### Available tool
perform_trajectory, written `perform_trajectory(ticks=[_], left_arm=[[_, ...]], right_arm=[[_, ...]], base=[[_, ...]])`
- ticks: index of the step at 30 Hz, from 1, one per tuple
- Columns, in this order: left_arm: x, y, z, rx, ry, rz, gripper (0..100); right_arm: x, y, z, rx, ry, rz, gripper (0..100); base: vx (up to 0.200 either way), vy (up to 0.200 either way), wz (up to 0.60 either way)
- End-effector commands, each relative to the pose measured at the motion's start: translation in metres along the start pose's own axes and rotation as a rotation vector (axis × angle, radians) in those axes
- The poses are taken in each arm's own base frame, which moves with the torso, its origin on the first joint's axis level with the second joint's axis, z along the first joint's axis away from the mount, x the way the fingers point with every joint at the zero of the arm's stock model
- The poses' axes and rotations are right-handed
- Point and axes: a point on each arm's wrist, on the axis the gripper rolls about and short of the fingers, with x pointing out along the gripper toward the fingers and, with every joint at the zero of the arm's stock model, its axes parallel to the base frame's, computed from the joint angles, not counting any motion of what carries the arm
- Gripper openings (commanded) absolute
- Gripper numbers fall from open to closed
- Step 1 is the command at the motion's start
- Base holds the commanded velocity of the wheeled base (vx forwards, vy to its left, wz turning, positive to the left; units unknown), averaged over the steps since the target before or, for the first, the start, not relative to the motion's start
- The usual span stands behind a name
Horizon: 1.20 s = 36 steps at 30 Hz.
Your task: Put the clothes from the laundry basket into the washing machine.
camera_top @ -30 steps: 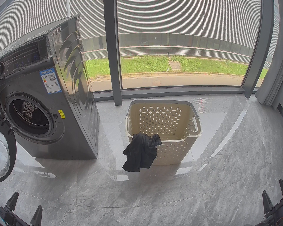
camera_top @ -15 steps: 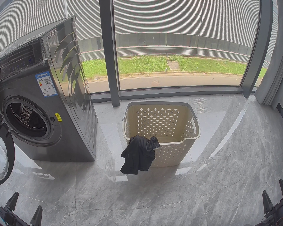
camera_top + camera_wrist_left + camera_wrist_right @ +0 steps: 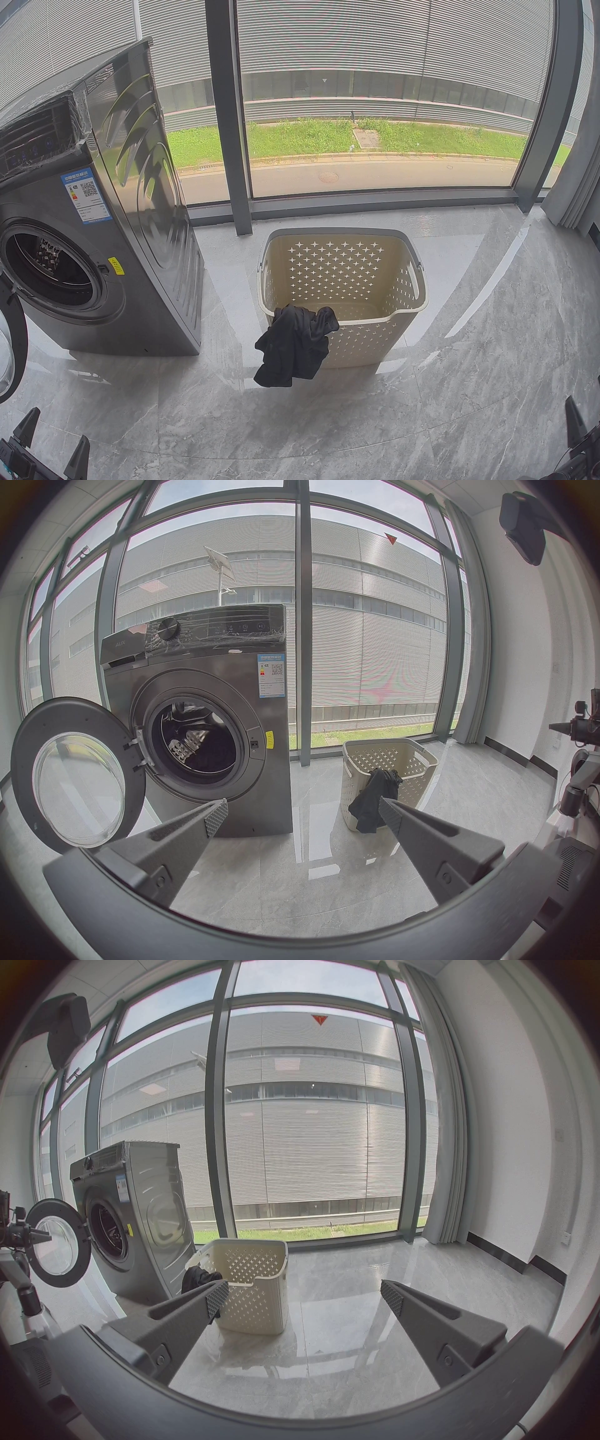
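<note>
Hanging over the near rim of the cream laundry basket [image 3: 375,315], a black garment [image 3: 294,347] droops down its outer wall. The washing machine [image 3: 144,187] stands to the basket's left, with its round door [image 3: 75,774] swung open. On its front are a blue-edged label [image 3: 86,195] and a yellow sticker [image 3: 116,266], their print too small to read. The left hand [image 3: 301,806] and the right hand [image 3: 300,1290] are both high over the marble floor [image 3: 312,425], fingers spread apart.

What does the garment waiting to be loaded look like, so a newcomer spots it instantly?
Start at the grey washing machine by the window; to its right stands a cream laundry basket. Draped over its near rim, hanging outside, is the black garment, the only cloth on the basket.
</note>
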Motion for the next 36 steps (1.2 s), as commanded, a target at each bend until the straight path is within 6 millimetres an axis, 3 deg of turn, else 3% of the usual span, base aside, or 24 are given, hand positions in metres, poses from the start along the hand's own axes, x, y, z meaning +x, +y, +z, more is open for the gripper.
perform_trajectory(ticks=[1, 4, 9, 13, 15, 16, 17, 20, 22, 23, 25, 36], left_arm=[[0.0, 0.0, -0.005, 0.003, 0.0, 0.001, 100], [0.0, 0.0, -0.005, 0.003, 0.0, 0.001, 100], [0.0, 0.0, -0.005, 0.001, 0.0, 0.001, 100], [0.0, 0.0, -0.005, 0.003, 0.0, 0.001, 100], [0.0, 0.0, -0.005, 0.006, 0.001, 0.001, 100], [0.0, 0.0, -0.005, 0.006, 0.001, 0.001, 100], [0.0, 0.0, -0.005, 0.006, 0.001, 0.001, 100], [0.0, 0.0, -0.005, 0.006, 0.001, -0.002, 100], [0.0, 0.0, -0.005, 0.006, 0.001, -0.002, 100], [0.0, 0.0, -0.005, 0.007, 0.001, 0.001, 100], [0.0, 0.0, -0.005, 0.009, 0.001, -0.001, 100], [0.0, 0.0, -0.005, 0.004, 0.001, -0.001, 100]], right_arm=[[-0.012, 0.001, 0.088, 0.015, -0.191, 0.1, 100], [0.009, 0.002, 0.089, 0.02, -0.002, 0.294, 100], [0.063, 0.019, 0.074, 0.048, 0.369, 0.618, 100], [0.101, 0.034, 0.069, 0.056, 0.506, 0.66, 100], [0.141, 0.049, 0.061, 0.059, 0.553, 0.658, 100], [0.148, 0.051, 0.059, 0.059, 0.557, 0.658, 100], [0.171, 0.059, 0.049, 0.06, 0.572, 0.658, 100], [0.203, 0.07, 0.026, 0.057, 0.604, 0.654, 100], [0.203, 0.07, 0.026, 0.057, 0.604, 0.654, 100], [0.221, 0.077, 0.011, 0.055, 0.61, 0.652, 100], [0.229, 0.082, 0.003, 0.054, 0.615, 0.659, 100], [0.268, 0.118, -0.024, 0.114, 0.625, 0.651, 100]], base=[[0.2, 0.0, 0.0], [0.0, 0.0, 0.0], [0.0, 0.0, 0.0], [0.0, 0.0, 0.0], [0.0, 0.0, 0.0], [0.0, 0.0, 0.0], [0.0, 0.0, 0.0], [0.0, 0.133, 0.0], [0.0, 0.2, 0.0], [0.0, 0.2, 0.0], [0.0, 0.2, 0.0], [0.0, 0.0, 0.0]])
